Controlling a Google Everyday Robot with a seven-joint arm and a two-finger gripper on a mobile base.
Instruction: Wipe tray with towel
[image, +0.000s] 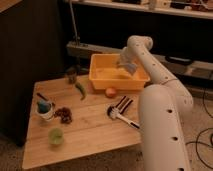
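Soft pale blue-grey cloth towel (131, 69): limp, light, easily bunched; best pinched at a gathered fold. Located inside yellow-orange rectangular plastic tray (107, 83), near its right wall, at far side of wooden table (85, 130). Two-finger gripper (126, 65) over tray interior, fingers clamped on towel. No legible labels or writing.
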